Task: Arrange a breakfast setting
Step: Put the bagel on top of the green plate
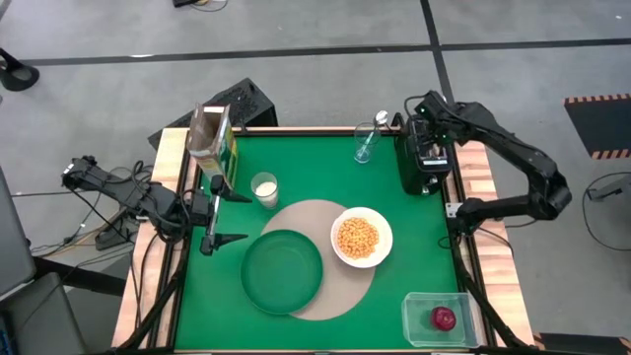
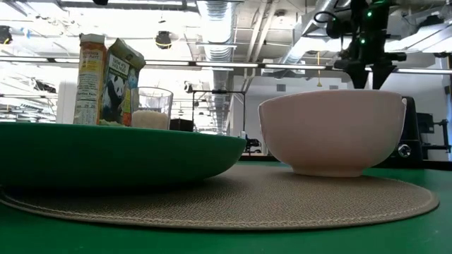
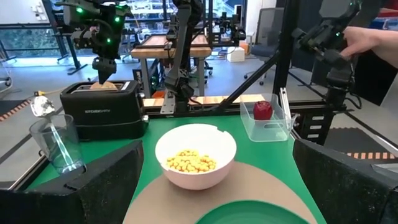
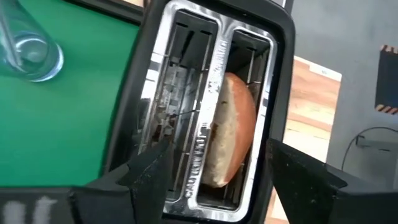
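Note:
The round beige placemat (image 1: 325, 222) lies mid-table, with the dark green plate (image 1: 282, 272) and the white bowl (image 1: 361, 238) of cereal resting on it. The milk glass (image 1: 263, 188) and the green-yellow cereal box (image 1: 213, 144) stand at the far left. The metal spoon (image 1: 378, 123) stands in a clear glass (image 1: 366, 148). The pale bagel (image 4: 234, 127) stands on edge in a slot of the black toaster (image 1: 422, 170). My right gripper (image 4: 221, 168) hangs open above it, one finger on either side of the slot, apart from the bagel. My left gripper (image 1: 235, 217) is open and empty beside the plate. The red apple (image 1: 444, 318) lies in a clear box.
The clear box (image 1: 437, 318) holding the apple stands at the near right corner. The toaster's second slot (image 4: 174, 106) holds nothing. A person's hand (image 3: 373, 38) shows beyond the table's right side. Bare green surface lies between the toaster and the bowl.

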Robot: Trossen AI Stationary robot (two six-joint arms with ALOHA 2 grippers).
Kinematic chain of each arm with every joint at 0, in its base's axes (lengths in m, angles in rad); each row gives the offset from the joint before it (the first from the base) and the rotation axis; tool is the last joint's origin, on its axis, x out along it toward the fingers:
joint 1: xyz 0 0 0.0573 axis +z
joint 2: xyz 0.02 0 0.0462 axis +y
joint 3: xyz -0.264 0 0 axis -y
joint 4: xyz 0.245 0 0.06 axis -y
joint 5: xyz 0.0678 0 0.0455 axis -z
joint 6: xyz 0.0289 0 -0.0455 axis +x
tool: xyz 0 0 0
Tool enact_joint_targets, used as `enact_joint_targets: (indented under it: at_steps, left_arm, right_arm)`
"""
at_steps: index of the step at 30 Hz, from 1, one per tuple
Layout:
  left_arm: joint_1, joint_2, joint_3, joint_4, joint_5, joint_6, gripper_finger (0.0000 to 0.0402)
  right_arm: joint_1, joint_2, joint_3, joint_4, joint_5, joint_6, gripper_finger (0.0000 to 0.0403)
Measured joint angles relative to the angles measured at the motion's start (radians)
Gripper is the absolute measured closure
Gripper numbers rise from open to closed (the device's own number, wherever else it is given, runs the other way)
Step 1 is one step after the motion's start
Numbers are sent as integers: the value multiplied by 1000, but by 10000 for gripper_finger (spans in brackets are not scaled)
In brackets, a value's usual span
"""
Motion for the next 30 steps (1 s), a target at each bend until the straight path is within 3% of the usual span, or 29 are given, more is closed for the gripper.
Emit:
enact_joint_targets:
  at_steps: [8,15,30]
  left_arm:
    - [0,0,0,-5,0,0,3]
    - [0,0,0,-5,0,-4,3]
    - [0,75,0,-12,0,-16,3]
  right_arm:
    - [-17,-11,0,2,-68,-17,196]
    - [-23,12,0,-5,-43,-7,246]
    - [5,120,0,-55,108,65,243]
